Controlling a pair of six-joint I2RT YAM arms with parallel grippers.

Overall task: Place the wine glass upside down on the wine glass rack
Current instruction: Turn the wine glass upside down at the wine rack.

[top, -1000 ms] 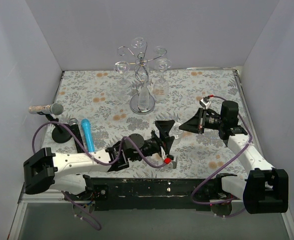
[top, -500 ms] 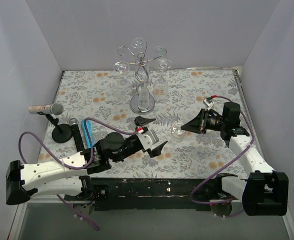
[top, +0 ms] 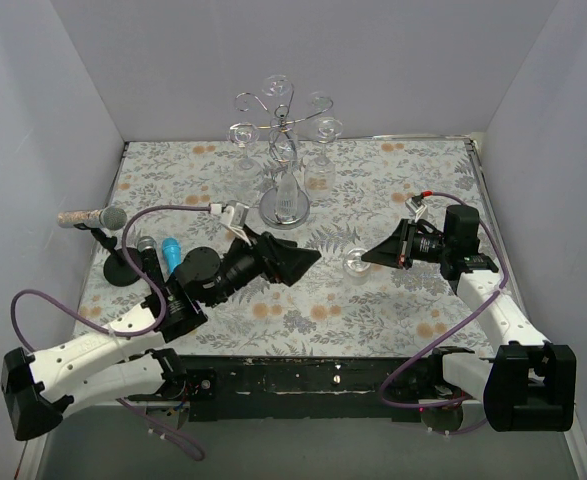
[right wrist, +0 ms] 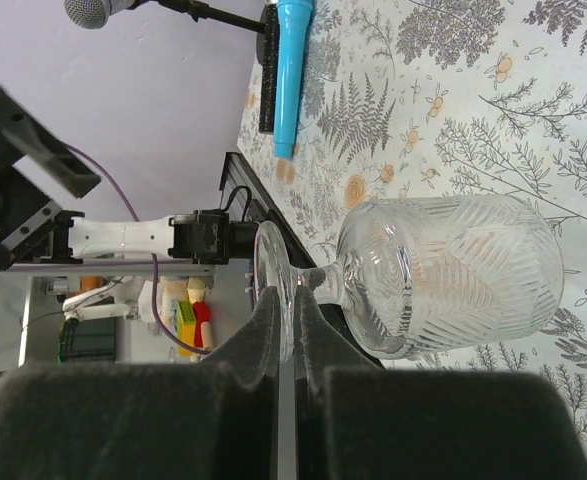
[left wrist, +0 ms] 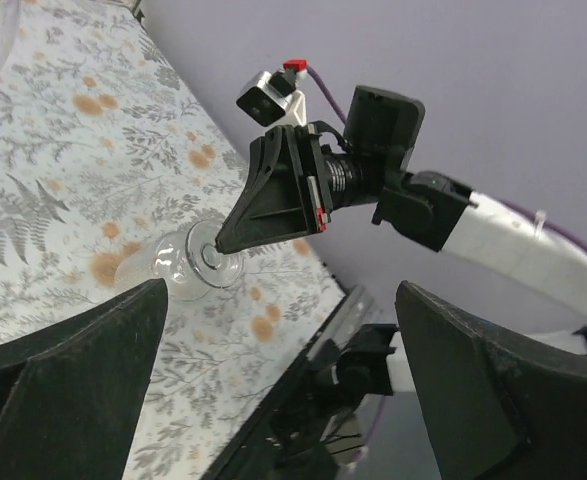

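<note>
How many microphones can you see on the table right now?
3. A silver one on the short stand at the left; a black one lying right of it; a blue one beside that, partly covered by the left arm.

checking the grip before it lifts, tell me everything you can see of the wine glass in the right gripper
The wine glass is clear cut glass: a rounded bowl with a leaf pattern, a short stem and a flat round foot. It is empty and stands upside down on the floral tablecloth. The right gripper is shut on the foot's rim.
</note>
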